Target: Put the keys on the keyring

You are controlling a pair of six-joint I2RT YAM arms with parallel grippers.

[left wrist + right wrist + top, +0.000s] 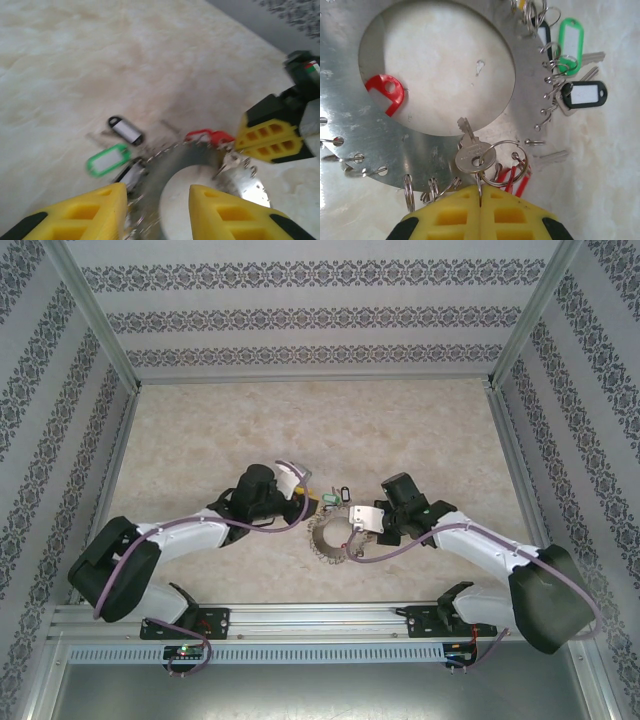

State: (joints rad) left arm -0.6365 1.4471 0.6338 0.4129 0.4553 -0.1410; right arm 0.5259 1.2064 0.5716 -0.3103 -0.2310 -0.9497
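Note:
The keyring (350, 115) is a flat grey metal ring with small loops along its rim, lying on the table (330, 542). My right gripper (481, 192) is shut on a small split ring that carries a silver key (476, 157) and a red tag (517, 182) at the rim's edge. Keys with a green tag (568, 42) and a dark tag (585, 94) hang off the rim's far side. My left gripper (157, 210) is open, its yellow fingers (100, 212) on either side of the blurred keyring band (155, 182) without touching it. The right gripper's fingers (270, 140) show beyond it.
A second red tag (387, 92) lies by the ring's inner edge. The marble-patterned table (200, 440) is bare behind the arms. Patterned walls (320, 320) with metal posts enclose it on three sides. Both grippers (305, 502) (355, 535) meet at the ring mid-table.

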